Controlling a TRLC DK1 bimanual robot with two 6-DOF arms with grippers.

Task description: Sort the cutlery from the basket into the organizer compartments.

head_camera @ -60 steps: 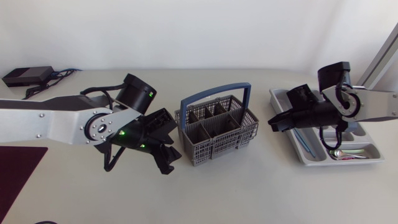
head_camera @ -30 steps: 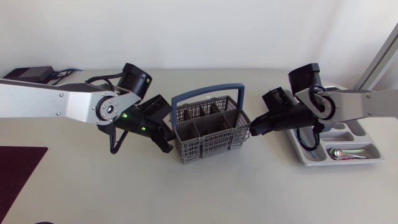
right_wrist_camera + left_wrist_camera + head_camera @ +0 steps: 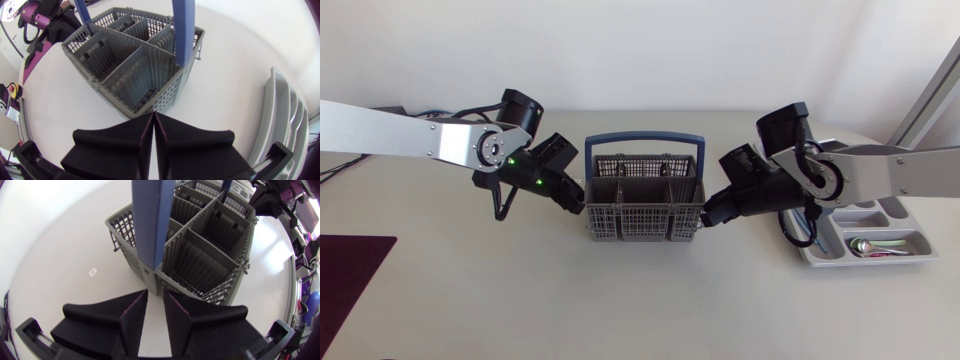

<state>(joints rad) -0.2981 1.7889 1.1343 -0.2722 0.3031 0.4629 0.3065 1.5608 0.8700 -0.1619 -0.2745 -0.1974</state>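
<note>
Basket [image 3: 645, 195] sits between left claw [image 3: 577, 200] and right claw [image 3: 708, 215], near both.

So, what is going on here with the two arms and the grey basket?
Both arms are at the grey cutlery basket, one at each end. The left claw is just open, with a narrow gap; the right claw is shut on nothing. The basket's compartments look empty. Some cutlery lies in the organizer tray to the right.
</note>
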